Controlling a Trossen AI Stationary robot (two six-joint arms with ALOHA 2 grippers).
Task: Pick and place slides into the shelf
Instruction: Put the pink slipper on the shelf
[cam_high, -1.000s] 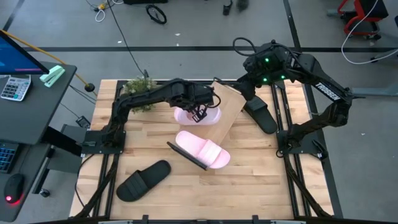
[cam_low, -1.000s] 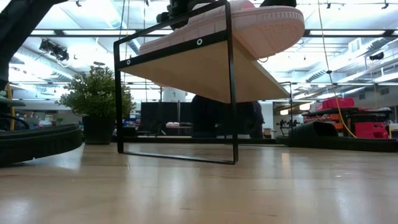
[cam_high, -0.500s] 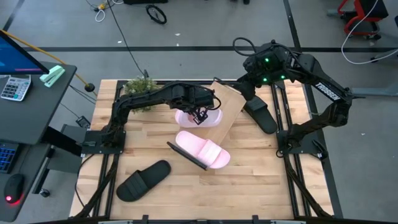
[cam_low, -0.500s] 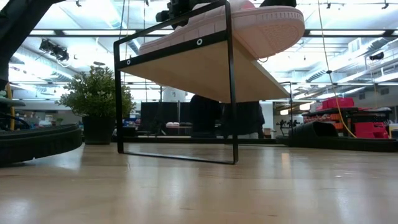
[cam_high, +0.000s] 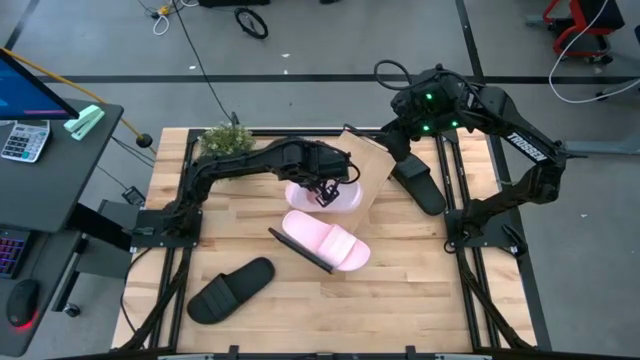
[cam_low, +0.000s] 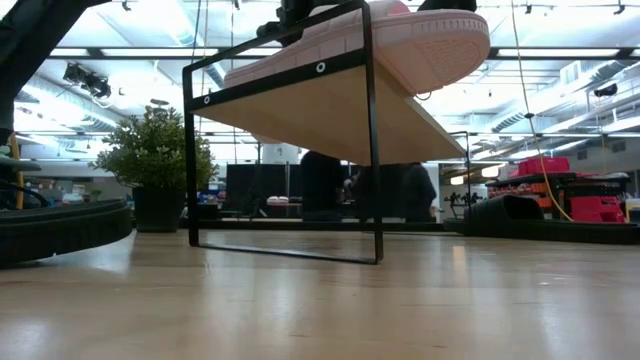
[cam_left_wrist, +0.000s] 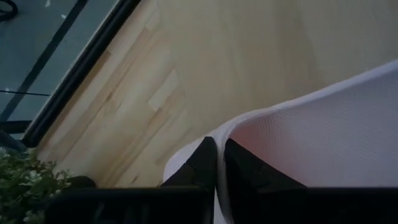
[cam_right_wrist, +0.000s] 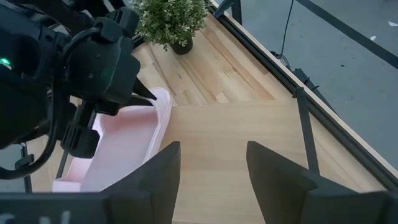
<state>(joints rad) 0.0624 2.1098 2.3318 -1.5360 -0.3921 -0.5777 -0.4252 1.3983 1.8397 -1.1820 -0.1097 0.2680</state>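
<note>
The left end effector (cam_high: 322, 190) is pressed together on the edge of a pale pink slide (cam_high: 334, 197), pinching its strap rim, as the left wrist view shows. This slide lies partly over the shelf (cam_high: 366, 168), at the board's edge toward the desk's middle. The shelf's long axis runs obliquely from the desk's far side toward the centre, where a second pink slide (cam_high: 326, 238) already rests. The left arm is the nearer one. The right end effector (cam_right_wrist: 211, 163) hovers spread over the shelf's far part, holding nothing. Two black slides (cam_high: 231, 290) stay on the desk (cam_high: 400, 300)
</note>
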